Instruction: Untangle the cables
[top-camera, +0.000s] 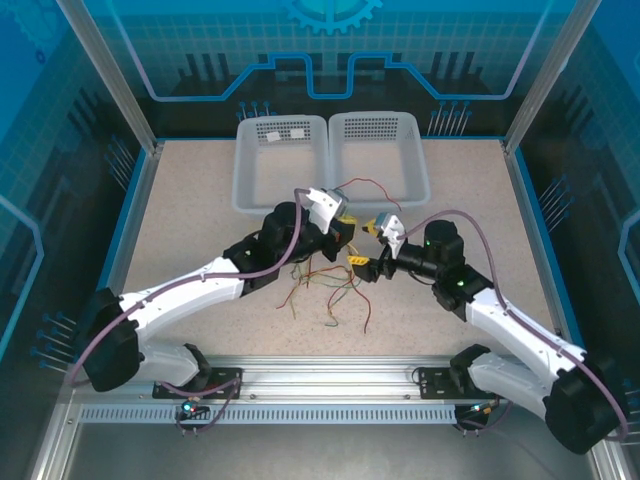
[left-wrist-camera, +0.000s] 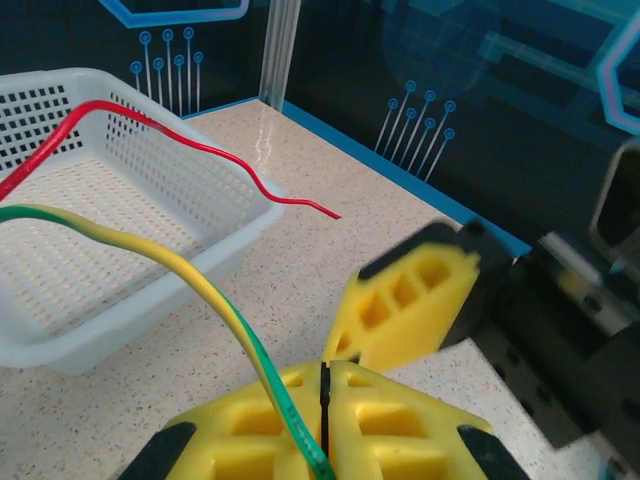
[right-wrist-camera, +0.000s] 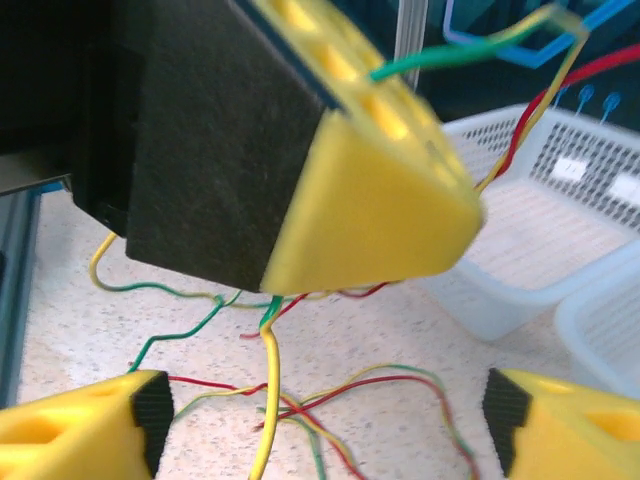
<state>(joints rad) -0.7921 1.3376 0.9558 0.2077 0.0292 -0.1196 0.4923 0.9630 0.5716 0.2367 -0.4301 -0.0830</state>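
left end effector (left-wrist-camera: 322, 425) is pressed together on a green-yellow cable (left-wrist-camera: 205, 285), clear in the left wrist view. a red cable (left-wrist-camera: 215, 150) arcs over a white basket (left-wrist-camera: 150, 310) there. right wrist view: right end effector (right-wrist-camera: 325, 430) has its fingers (right-wrist-camera: 85, 435) wide apart, just below the left one's yellow tip, and the clamped cable hangs down between them. top view adds the other cables (top-camera: 325, 285), a loose tangled pile on the worktop (top-camera: 200, 230) between the two arms.
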